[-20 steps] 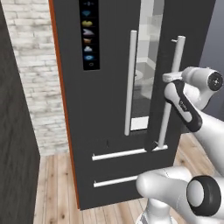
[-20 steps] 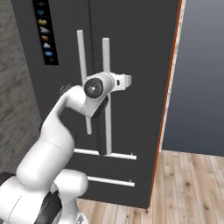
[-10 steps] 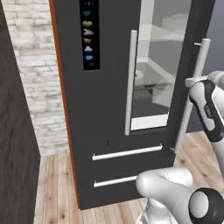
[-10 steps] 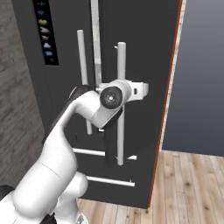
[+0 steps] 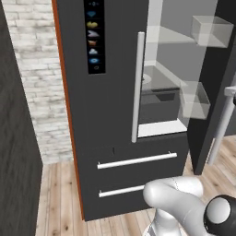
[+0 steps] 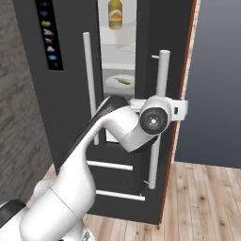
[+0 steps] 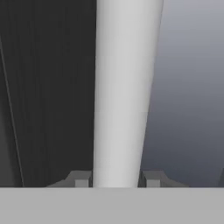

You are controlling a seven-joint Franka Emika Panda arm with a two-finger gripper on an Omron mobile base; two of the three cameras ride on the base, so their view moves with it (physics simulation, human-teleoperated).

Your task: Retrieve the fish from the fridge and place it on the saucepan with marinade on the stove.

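Note:
The fridge [image 5: 110, 115] is dark grey with long silver handles, and its right door [image 6: 172, 56] stands partly open on a white interior. My gripper [image 7: 116, 179] is shut on that door's vertical handle [image 6: 161, 75], one fingertip [image 7: 81, 179] on each side of the bar. Through the gap the small greenish fish [image 6: 123, 81] lies on a round white plate [image 6: 113, 84] on a shelf. From the left base view the open door's handle [image 5: 223, 124] shows at the right edge. The saucepan and the stove are out of view.
A yellow-green bottle [image 6: 115, 14] stands on an upper shelf. Clear door bins [image 5: 209, 30] hang on the inside of the open door. Two drawers with silver bars [image 5: 136, 160] sit below. A brick wall [image 5: 37, 92] lies to the left, over a wooden floor [image 6: 207, 197].
The right door has swung further open with my hand on its handle, moving right. The gap has widened and the shelves, the plate and the fish have come into sight.

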